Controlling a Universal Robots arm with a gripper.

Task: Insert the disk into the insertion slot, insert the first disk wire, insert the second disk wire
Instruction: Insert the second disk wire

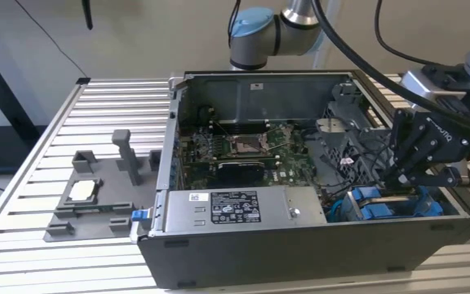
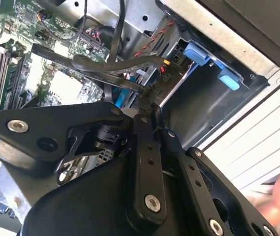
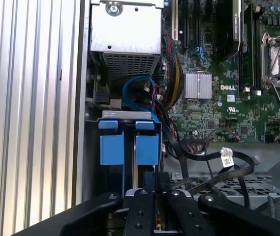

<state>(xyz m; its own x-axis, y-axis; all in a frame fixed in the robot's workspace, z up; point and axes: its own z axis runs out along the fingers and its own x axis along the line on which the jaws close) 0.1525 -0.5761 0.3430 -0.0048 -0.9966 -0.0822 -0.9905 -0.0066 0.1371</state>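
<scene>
**Gripper low over the drive cage at the corner of the case**

You have the drive cage [image 1: 390,205] at the near corner of the open computer case [image 1: 300,245], toward the exterior view's right. Its blue plastic parts [image 3: 130,147] stand side by side in the first wrist view, with a narrow upright gap between them; whether the disk already sits in there you cannot tell. The cage is hemmed in: the case wall runs close along one side, the silver power supply [image 1: 235,208] lies along the front edge on the other side, and black cables [image 3: 213,162] loop just beside the cage over the motherboard [image 1: 243,150].

Your gripper [image 1: 400,177] hangs right above the cage, pointing down into the case. In both wrist views its fingers [image 2: 147,147] come together at a dark connector end [image 2: 147,93] among the cables, seemingly pinching it, though you cannot tell for certain. The arm reaches in from the exterior view's right, over the case rim.

The slatted table [image 1: 104,110] offers open room outside the case, where a grey fixture [image 1: 96,196] sits well apart.
</scene>
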